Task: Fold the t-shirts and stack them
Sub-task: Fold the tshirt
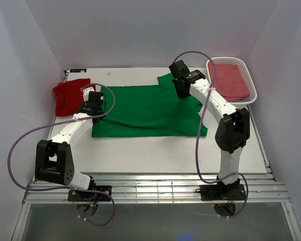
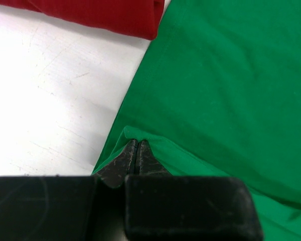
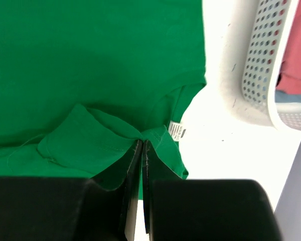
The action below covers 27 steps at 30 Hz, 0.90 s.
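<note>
The green t-shirt (image 1: 145, 111) lies spread across the middle of the table. My left gripper (image 1: 96, 111) is shut on its left edge, and the left wrist view shows the green hem (image 2: 140, 134) pinched at the closed fingertips (image 2: 137, 143). My right gripper (image 1: 182, 92) is shut on the shirt's far right part. In the right wrist view, green cloth (image 3: 90, 145) with a white label (image 3: 176, 130) bunches at the tips (image 3: 142, 144). The red t-shirt (image 1: 70, 95) lies crumpled at the far left and shows as a red edge (image 2: 105, 15) in the left wrist view.
A white perforated basket (image 1: 248, 75) stands at the far right with pink cloth (image 1: 231, 80) inside; its wall (image 3: 263, 65) is close to my right gripper. White walls enclose the table. Purple cables loop off both arms.
</note>
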### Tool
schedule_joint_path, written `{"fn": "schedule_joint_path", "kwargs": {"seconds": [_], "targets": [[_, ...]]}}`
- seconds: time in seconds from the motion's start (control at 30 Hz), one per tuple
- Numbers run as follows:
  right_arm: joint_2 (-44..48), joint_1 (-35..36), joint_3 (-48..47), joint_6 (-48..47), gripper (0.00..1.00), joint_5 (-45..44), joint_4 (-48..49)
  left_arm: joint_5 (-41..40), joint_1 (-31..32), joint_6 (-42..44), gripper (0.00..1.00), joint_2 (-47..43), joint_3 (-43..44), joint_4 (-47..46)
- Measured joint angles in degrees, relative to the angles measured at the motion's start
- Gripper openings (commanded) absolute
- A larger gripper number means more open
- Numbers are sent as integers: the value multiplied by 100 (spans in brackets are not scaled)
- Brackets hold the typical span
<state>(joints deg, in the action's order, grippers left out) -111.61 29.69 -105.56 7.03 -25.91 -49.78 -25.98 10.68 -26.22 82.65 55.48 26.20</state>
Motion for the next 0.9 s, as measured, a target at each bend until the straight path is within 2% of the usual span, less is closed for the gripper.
{"fn": "schedule_joint_path", "kwargs": {"seconds": [0.37,0.43,0.47,0.5,0.53,0.57,0.6,0.63,0.7,0.8,0.9], "targets": [[-343,-278,-577,-160,8,-76,-17,7,-90,212,1,476,203,-212],[-476,-304,-581,-175,8,-74,-28,9,-98,243,4,555,203,-247],[-542,-313,-590,-186,8,-74,-28,9,-105,262,19,597,203,-273],[-612,-317,-601,-199,8,-76,-26,11,-109,297,27,649,203,-297],[-669,-321,-601,-214,10,-74,-22,17,-116,323,47,708,203,-337],[-750,-323,-601,-234,17,-79,-22,24,-120,385,80,785,203,-378],[-813,-334,-601,-256,25,-94,-17,28,-122,420,86,863,203,-411],[-885,-337,-601,-267,37,-118,-15,4,-125,378,90,935,203,-426],[-999,-337,-595,-262,41,-208,-13,-39,-125,365,96,1045,203,-433],[-1016,-337,-391,-238,46,-348,22,-138,-125,352,98,1029,203,-437],[-745,-339,129,-195,47,-420,140,-210,-125,345,98,831,203,-442]]}}
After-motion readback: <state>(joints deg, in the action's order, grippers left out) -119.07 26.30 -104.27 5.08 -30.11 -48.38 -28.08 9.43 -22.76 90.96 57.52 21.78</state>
